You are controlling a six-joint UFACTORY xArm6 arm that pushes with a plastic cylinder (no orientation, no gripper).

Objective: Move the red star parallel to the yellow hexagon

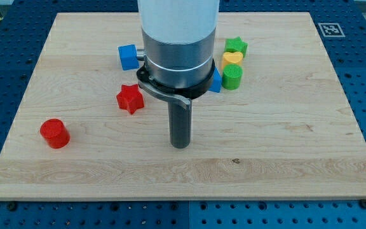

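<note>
- Camera view: my tip [180, 145] rests on the wooden tabletop [284, 146], right of and nearer than the red star [130, 98], apart from it.
- No hand fitted: just a bare rod.
- Yellow block [232, 59], shape unclear, sits far right between two green blocks [236, 46] [232, 77].
- Red cylinder [54, 133] near left.

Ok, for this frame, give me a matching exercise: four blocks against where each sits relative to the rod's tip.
Blocks:
1. red star
2. red cylinder
3. blue block
4. green cylinder

Places, relative to my tip:
A. far toward the view's left, slightly above
B. up and toward the view's right
C. nearest, up and left
D. near the view's top, left of the arm

Pairs: 1-C, 2-A, 3-D, 4-B
</note>
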